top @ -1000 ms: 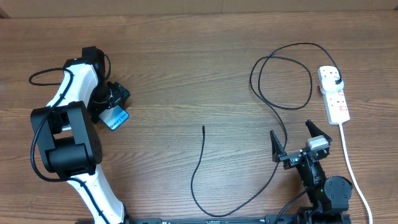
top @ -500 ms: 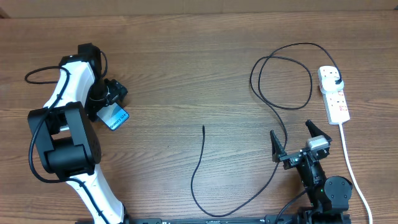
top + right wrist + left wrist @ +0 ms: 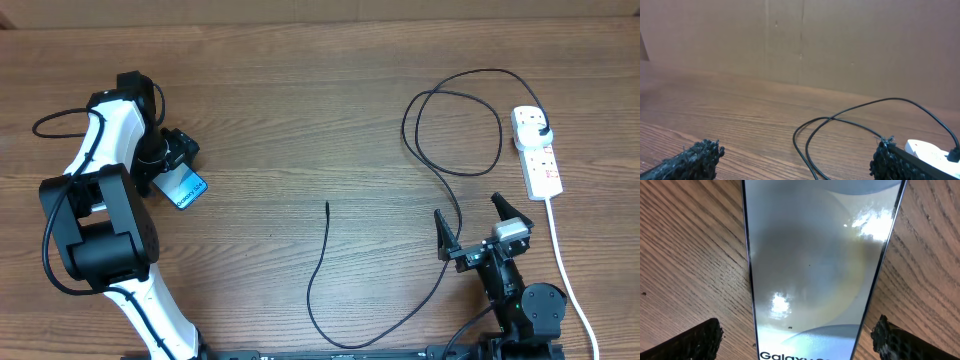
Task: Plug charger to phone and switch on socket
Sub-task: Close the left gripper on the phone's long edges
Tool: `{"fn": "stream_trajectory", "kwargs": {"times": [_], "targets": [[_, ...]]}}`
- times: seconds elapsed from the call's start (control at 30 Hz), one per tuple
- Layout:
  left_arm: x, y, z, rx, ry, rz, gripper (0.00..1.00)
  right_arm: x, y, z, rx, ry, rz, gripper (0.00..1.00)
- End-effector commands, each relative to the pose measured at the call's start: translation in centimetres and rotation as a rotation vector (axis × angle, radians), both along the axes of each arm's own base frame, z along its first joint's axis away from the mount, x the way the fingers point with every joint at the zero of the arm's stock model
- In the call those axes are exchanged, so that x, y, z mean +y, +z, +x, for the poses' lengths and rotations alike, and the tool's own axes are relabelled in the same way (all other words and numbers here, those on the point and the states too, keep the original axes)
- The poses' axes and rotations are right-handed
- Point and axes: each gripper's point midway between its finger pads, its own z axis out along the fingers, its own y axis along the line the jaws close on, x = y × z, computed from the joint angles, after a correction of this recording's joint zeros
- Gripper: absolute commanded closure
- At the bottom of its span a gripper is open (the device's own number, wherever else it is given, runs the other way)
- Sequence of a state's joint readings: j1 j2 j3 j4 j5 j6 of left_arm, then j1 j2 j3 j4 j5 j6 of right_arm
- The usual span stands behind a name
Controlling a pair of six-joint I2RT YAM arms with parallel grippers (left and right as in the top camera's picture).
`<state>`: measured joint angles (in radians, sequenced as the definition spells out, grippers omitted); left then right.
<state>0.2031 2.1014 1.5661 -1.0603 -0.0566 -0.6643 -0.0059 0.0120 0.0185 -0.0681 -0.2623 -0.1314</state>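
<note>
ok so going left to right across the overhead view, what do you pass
left arm → phone → free connector tip of the charger → right gripper → socket. The charger's loops overlap the gripper, so only its tip is placed.

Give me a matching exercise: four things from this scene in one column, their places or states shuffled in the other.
Things
1. phone
2. socket
3. charger's connector tip
4. right gripper

Places or states
A. open, holding nothing
B. lying free in the middle of the table
C. far right, with the black plug in one end
D. left side, lying flat between the fingertips of the left gripper

Pairs: 1-D, 2-C, 3-B, 4-A
</note>
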Motion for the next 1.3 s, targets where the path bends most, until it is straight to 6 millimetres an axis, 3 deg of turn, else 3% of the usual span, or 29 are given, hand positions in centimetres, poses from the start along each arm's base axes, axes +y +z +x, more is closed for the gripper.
{"fn": "stream_trajectory", "kwargs": {"times": [0.0,0.4,1.27], "targets": [[0.2,-0.4,0.4,0.004,-0.025,0.004,0.00,0.0,-0.2,0.0,-0.005,-0.001,-0.001,0.00],[0.2,-2.1,0.4,0.034,-0.033,-0.004,0.00,0.0,-0.2,0.0,-0.005,0.000,-0.001,0.00],[0.4,-2.2,1.1,0.005,-0.035,0.004,0.00,0.0,-0.2,0.0,-0.005,-0.001,-0.001,0.00]]}}
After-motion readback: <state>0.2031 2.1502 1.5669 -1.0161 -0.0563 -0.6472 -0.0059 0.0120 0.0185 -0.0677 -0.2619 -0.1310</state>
